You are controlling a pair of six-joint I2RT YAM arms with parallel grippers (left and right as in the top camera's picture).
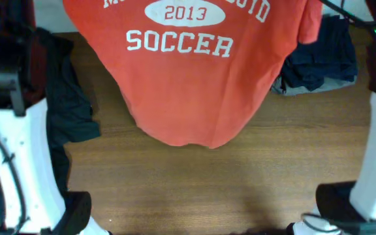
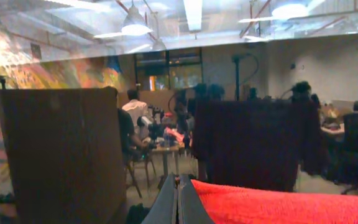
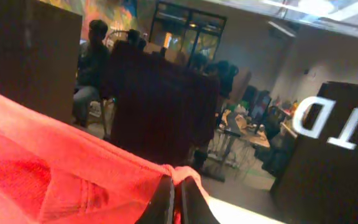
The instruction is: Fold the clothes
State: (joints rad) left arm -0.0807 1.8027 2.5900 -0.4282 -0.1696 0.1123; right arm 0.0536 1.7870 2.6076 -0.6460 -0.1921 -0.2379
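Pinching T-shirt | left hand, right hand: wrist views only | SOCCER lettering: overhead only

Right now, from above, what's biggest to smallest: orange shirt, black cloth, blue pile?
1. orange shirt, though it's held up nearer the camera.
2. black cloth.
3. blue pile, though both are partly hidden.
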